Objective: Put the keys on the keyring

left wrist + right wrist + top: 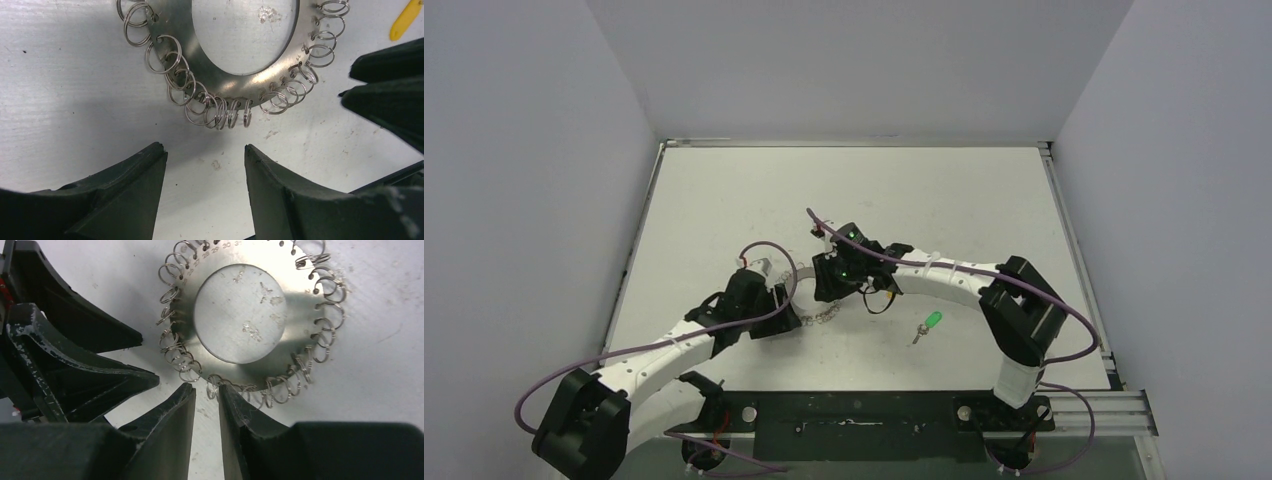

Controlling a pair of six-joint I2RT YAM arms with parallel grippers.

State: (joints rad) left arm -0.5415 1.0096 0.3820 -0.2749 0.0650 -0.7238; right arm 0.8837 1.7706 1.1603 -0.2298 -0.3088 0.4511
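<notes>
Tabletop [984,200] bears green key [932,320], blade pointing near-left.

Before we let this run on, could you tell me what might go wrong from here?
1. The right claw stands narrowly open at the thin loops of the keyring; closing, it could catch several loops, or none.
2. The left claw is open and stops short of the keyring, so the disc lies unheld and may slide if pushed.
3. Both claws crowd the same stretch of rim and could collide.
</notes>
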